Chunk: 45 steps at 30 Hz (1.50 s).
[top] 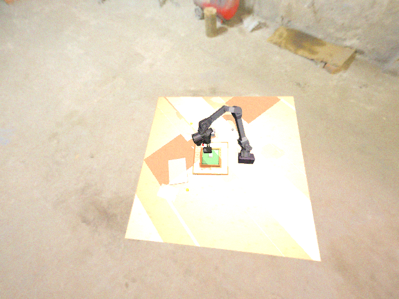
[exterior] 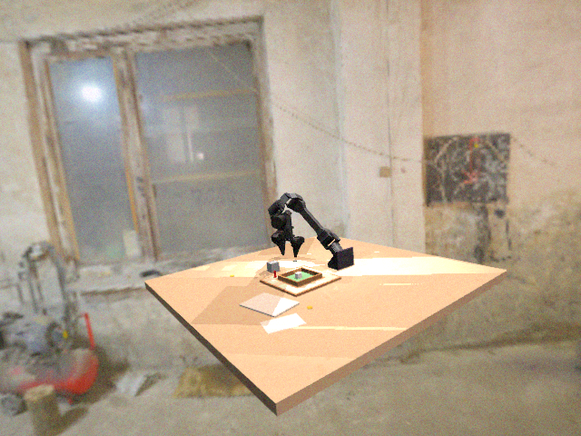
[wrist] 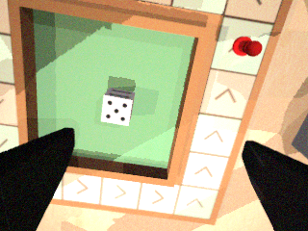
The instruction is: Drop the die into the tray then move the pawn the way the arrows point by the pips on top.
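Observation:
The white die (wrist: pixel 116 110) (top: pixel 210 155) (exterior: pixel 298 274) lies in the green-floored tray (wrist: pixel 207 72) (top: pixel 210 166), five pips on top. The red pawn (wrist: pixel 252 48) (exterior: pixel 274 274) (top: pixel 202 144) stands upright on a pale green square of the board (wrist: pixel 82 187) (exterior: pixel 328 280), one square before the upper right corner in the wrist view. Arrows along that side point up towards that corner. My gripper (wrist: pixel 161 141) (exterior: pixel 289 254) (top: pixel 207 149) is open and empty, raised above the board and touching neither pawn nor die.
A grey block (exterior: pixel 272 266) (top: pixel 212 132) (wrist: pixel 302 137) stands just outside the board on the pawn's side. A flat pale panel (top: pixel 177 170) (exterior: pixel 270 304), a white sheet (exterior: pixel 282 323) and small yellow pieces (top: pixel 187 189) (top: pixel 191 123) lie around. A small grey item (top: pixel 232 129) lies nearer the arm.

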Each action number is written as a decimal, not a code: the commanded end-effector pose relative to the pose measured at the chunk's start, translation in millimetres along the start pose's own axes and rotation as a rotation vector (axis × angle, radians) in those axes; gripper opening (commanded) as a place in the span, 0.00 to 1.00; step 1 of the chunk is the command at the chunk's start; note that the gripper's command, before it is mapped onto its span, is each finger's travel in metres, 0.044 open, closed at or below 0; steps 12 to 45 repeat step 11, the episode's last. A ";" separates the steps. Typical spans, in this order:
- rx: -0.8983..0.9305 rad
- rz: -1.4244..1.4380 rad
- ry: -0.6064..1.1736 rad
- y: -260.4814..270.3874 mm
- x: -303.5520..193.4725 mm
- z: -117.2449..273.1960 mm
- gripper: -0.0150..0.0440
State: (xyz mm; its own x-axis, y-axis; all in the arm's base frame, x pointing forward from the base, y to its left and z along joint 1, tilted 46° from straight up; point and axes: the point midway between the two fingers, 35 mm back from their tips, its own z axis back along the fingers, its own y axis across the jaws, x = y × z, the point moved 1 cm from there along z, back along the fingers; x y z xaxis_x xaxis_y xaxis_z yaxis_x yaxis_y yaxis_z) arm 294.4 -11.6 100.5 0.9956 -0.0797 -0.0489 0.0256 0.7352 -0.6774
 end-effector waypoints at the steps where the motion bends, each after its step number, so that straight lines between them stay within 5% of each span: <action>1: 0.001 -0.035 0.012 38.0 -54.6 22.7 1.00; 7: -0.043 -0.086 0.022 59.1 -116.0 34.9 1.00; 8: -0.008 -0.041 0.013 47.0 -69.5 27.3 1.00; 45: -0.008 -0.041 0.013 47.0 -69.5 27.3 1.00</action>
